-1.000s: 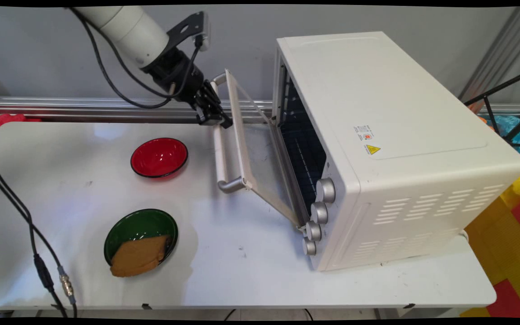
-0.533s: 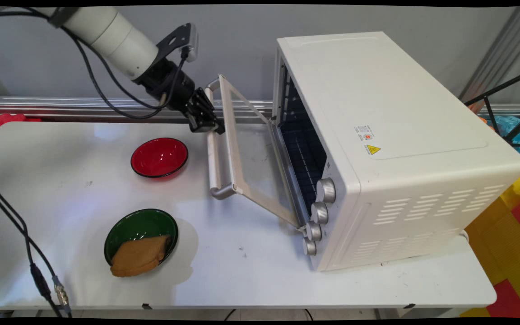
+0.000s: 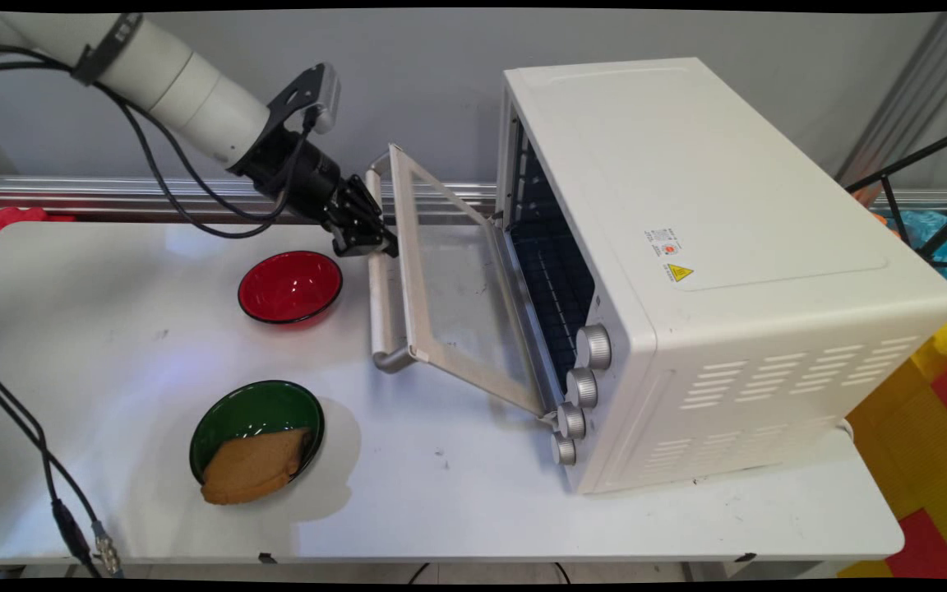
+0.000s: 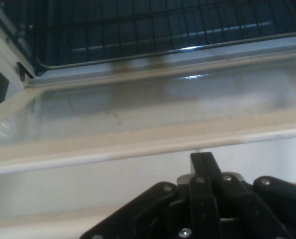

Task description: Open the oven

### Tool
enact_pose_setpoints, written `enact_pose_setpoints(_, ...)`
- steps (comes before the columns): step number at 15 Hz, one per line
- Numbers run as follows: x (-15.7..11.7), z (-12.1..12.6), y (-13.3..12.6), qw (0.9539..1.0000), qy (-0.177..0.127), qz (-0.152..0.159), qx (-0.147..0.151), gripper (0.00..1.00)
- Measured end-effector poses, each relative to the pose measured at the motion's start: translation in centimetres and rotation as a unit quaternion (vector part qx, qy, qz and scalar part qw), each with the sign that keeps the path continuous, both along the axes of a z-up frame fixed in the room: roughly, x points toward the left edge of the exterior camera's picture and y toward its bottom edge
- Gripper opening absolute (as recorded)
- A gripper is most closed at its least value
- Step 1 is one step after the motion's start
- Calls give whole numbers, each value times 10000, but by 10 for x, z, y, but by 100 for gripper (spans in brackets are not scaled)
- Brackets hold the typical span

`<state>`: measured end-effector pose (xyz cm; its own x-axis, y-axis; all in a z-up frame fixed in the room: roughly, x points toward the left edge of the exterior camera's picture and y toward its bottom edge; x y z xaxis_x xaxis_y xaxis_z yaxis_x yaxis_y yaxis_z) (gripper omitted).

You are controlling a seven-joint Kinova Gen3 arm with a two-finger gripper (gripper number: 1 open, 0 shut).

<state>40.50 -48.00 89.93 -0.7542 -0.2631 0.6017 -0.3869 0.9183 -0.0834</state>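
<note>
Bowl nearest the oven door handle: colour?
Red bowl, glossy with a dark rim, empty. Main view shows it best.

We look down from above bench (image 3: 457, 501) near side, facing wall at 12 o'clock. Our hand view sits close behind oven door (image 4: 152, 117), facing oven rack (image 4: 152, 22). Both views share door (image 3: 449, 279) and rack.

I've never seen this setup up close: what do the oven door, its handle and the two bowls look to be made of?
The oven door looks like clear glass in a cream painted frame: the table shows through it. Its handle seems a cream painted bar with silvery, matte metal end brackets. The red bowl and green bowl are glossy with bright highlights, perhaps plastic or glazed ceramic; I cannot tell which.
</note>
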Motion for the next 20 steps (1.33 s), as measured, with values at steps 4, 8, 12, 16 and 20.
enact_pose_setpoints(4, 12, -11, 5, 9999, 120, -2, -50, 0)
enact_pose_setpoints(8, 20, -20, 8, 9998, 182, -1, -70, 0)
enact_pose_setpoints(12, 28, -29, 12, 9997, 226, -12, -80, 0)
enact_pose_setpoints(16, 37, -40, 16, 9996, 273, -15, -82, 0)
enact_pose_setpoints(20, 47, -51, 21, 9995, 303, -14, -62, 0)
